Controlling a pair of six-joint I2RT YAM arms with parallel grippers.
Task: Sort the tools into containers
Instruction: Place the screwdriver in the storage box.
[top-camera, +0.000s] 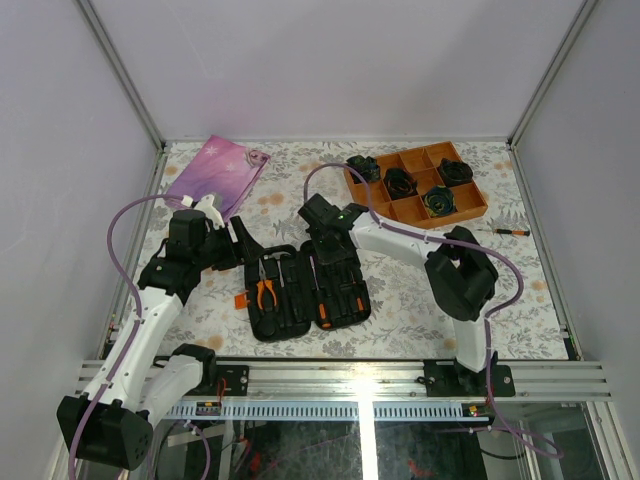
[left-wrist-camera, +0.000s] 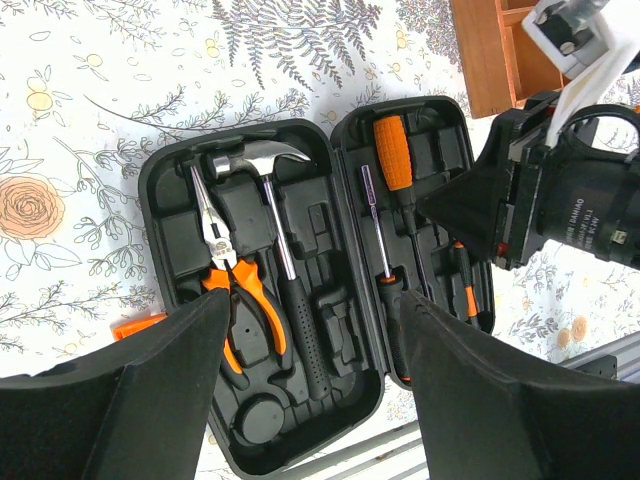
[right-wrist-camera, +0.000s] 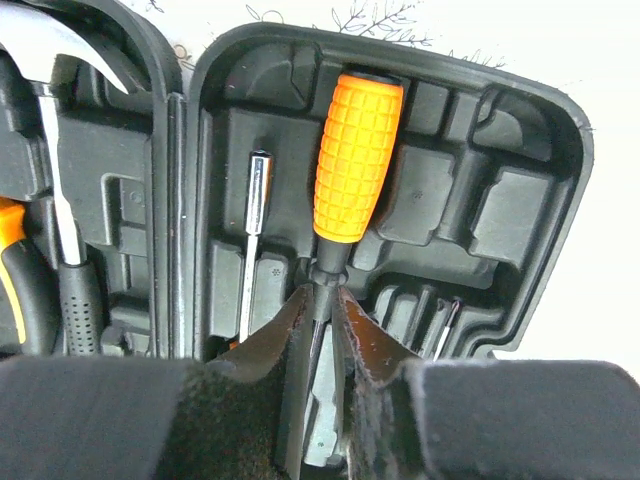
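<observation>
Near the middle of the flowered table (top-camera: 420, 320), a little toward the 6 o'clock edge, the black tool case (left-wrist-camera: 330, 300) lies open flat like a book. From above, its left half holds the pliers (left-wrist-camera: 228, 262) with orange grips and, just beside them at their 3 o'clock, a hammer (left-wrist-camera: 283, 235).

The right half holds the orange-handled screwdriver (right-wrist-camera: 355, 160), seated in its moulded slot with the handle toward 12 o'clock. A slim driver (right-wrist-camera: 255, 230) with a metal tip lies beside it at 9 o'clock.

Over that half hangs the right gripper (right-wrist-camera: 322, 300), its jaws narrow and nipped around the screwdriver's dark shaft just below the handle, a fingertip against each side.

The left gripper (left-wrist-camera: 310, 400) hovers at the case's 9 o'clock side, jaws wide and holding nothing.

One loose screwdriver (top-camera: 505, 231) lies on the table at 3 o'clock, well apart from the case.

An orange tray (top-camera: 410, 210) with black rosette bundles in its compartments sits at 1 o'clock, and a pink-purple pouch (top-camera: 215, 172) lies at 10 o'clock.
</observation>
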